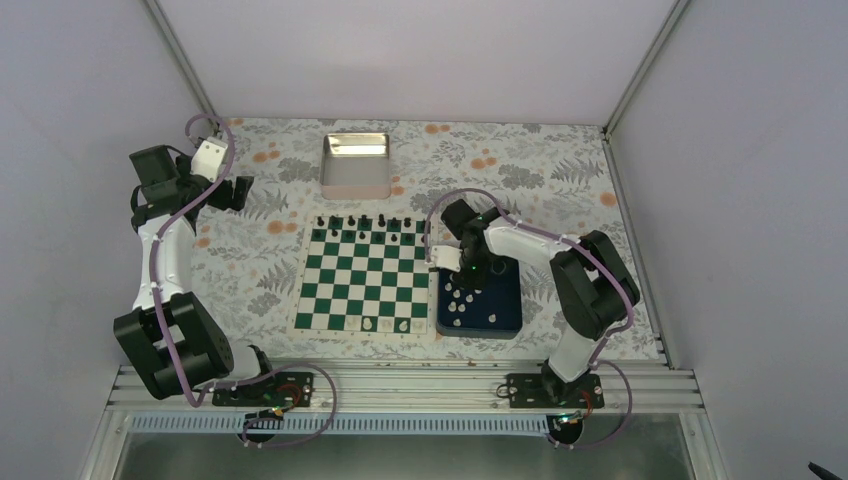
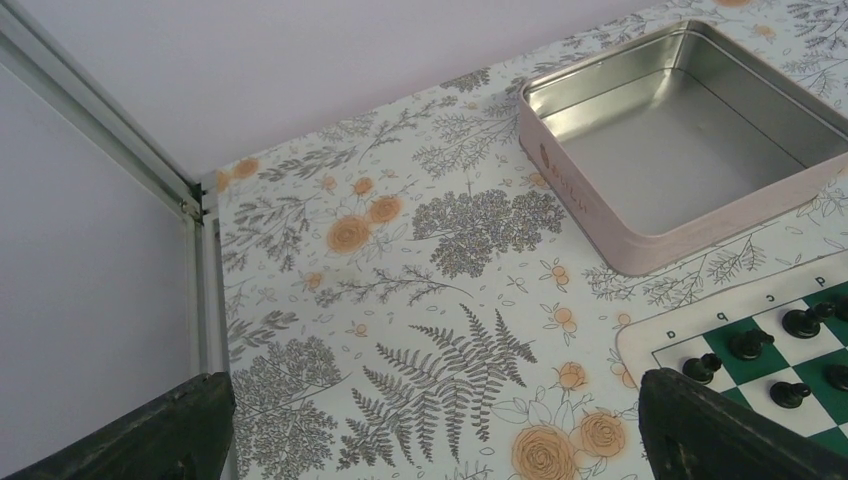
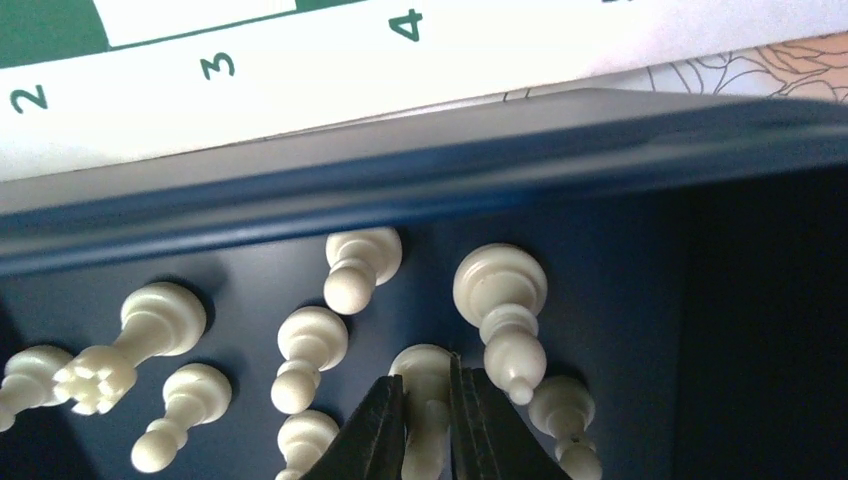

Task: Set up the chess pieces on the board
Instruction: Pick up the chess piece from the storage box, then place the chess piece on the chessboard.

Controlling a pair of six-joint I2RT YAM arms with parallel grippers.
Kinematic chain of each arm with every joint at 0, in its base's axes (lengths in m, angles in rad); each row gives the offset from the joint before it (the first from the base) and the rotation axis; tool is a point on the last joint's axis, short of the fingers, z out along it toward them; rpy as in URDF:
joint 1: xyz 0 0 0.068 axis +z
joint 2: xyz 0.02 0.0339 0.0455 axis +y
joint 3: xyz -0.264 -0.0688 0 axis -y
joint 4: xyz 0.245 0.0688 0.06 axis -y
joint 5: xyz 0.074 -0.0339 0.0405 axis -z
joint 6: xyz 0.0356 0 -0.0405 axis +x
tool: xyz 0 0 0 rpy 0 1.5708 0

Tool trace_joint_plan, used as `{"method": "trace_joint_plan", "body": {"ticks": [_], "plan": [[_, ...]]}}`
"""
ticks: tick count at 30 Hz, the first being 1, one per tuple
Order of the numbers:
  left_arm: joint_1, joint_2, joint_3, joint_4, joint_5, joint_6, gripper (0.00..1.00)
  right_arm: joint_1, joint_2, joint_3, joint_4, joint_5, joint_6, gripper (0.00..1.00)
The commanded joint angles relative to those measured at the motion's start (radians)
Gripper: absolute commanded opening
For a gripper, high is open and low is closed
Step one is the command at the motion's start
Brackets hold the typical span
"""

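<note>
Down at the blue tray, sitting at 3 o'clock of the board, I am watching the right gripper reaching among the loose white chess pieces. Its jaws are standing nearly together and pinching 1 white piece that is standing upright. In the wrist view the piece's round base is pointing to 12 o'clock and the rest is running toward 6 o'clock between the fingers, so its long axis is lying along them, not across. I am judging the grip to be on, though I cannot tell whether the piece is off the tray floor. From this gripper, in the top view, the board is lying at 9 o'clock just past the tray wall, and its near rank, where a few white pieces are standing, is at about 8 o'clock. I am reckoning the lift must clear that wall first. The right arm is far nearer. The left gripper is hanging wide open and empty off the board's 10 o'clock corner.
</note>
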State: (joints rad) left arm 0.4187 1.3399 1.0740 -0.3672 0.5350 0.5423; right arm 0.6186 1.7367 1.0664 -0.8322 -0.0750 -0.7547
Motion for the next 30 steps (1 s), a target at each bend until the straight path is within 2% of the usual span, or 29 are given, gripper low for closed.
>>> {"method": "trace_joint_plan", "body": {"ticks": [1,9,17,22,30], "plan": [[-0.003,0.005,-0.012,0.022,0.005,0.013,1.0,-0.011,0.011,0.024,-0.006,-0.021,-0.002,0.1],[-0.003,0.002,-0.014,0.024,0.012,0.015,1.0,-0.011,-0.047,0.068,-0.075,0.004,0.018,0.08],[-0.003,-0.009,-0.029,0.035,0.022,0.018,1.0,0.022,-0.126,0.265,-0.225,0.03,0.025,0.08],[-0.003,-0.009,-0.029,0.037,0.038,0.013,1.0,0.114,-0.063,0.422,-0.27,0.045,0.025,0.08],[-0.003,-0.018,-0.02,0.031,0.04,0.012,1.0,0.311,0.159,0.673,-0.301,0.047,0.005,0.08]]}}
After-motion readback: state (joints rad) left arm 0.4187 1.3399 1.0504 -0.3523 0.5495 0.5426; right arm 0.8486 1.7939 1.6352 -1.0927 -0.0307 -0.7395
